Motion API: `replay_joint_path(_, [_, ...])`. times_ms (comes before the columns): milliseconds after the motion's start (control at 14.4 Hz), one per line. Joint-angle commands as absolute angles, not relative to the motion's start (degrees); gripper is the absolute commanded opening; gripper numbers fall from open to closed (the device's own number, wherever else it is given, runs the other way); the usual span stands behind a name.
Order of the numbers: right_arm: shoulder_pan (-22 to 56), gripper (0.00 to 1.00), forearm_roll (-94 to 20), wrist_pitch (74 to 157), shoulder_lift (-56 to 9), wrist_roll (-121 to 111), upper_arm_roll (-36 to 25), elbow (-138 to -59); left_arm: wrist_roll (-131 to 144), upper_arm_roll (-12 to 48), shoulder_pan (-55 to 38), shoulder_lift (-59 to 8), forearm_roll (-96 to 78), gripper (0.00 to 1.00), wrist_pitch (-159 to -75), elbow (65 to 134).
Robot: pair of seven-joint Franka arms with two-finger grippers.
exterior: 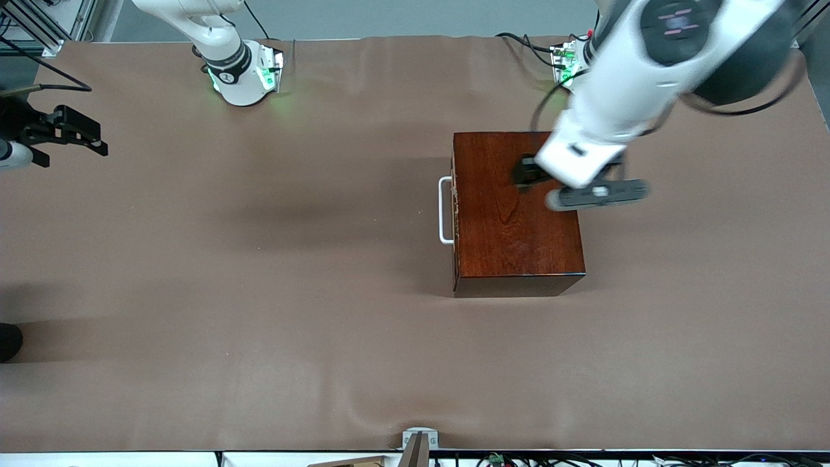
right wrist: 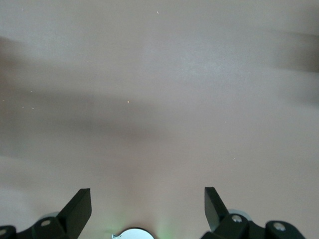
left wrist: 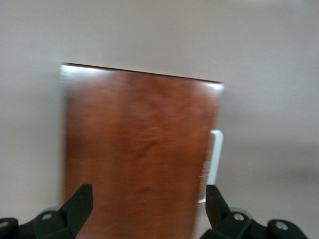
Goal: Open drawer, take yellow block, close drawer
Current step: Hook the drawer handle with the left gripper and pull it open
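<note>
The dark reddish-brown wooden box (exterior: 512,220) stands on the table toward the left arm's end. Its drawer (exterior: 455,214) is pushed in, and the white U-shaped handle (exterior: 445,211) faces the right arm's end. The yellow block is hidden. My left gripper (exterior: 526,174) hangs open over the box top, nothing between its fingers; its wrist view shows the box (left wrist: 139,149), the handle (left wrist: 215,164) and the gripper (left wrist: 148,206). My right gripper (exterior: 91,139) waits open over the table's edge at the right arm's end, over bare cloth (right wrist: 148,206).
Brown cloth (exterior: 259,259) covers the whole table. The right arm's base (exterior: 243,71) stands at the robots' edge. A small metal mount (exterior: 418,444) sits at the edge nearest the front camera. A dark object (exterior: 8,340) pokes in at the right arm's end.
</note>
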State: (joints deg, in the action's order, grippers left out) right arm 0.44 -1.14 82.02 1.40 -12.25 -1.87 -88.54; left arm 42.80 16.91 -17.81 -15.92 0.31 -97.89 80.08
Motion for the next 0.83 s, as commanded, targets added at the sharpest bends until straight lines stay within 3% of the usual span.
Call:
replay_joint_path(0, [-0.4,1.0,-2.0,82.3,1.9,-12.4,-1.4,-88.9,54.6,16.3,-23.9,-23.4,2.0,1.0,-102.6,73.3])
replay_joint_path(277, [-0.4,1.0,-2.0,82.3,1.9,-12.4,-1.4,-88.9,57.5,12.1,-34.2,-31.4,4.9,1.0,-110.8,70.5])
replay_joint_path(624, [-0.2,1.0,-2.0,82.3,1.9,-12.4,-1.4,-88.9,56.2,-7.3,-54.5,-39.1,5.3,1.0,-112.9,70.5])
replay_joint_path(763, [-0.2,1.0,-2.0,82.3,1.9,-12.4,-1.4,-88.9,54.9,-9.6,-57.1,-41.4,5.5,1.0,-111.8,70.5])
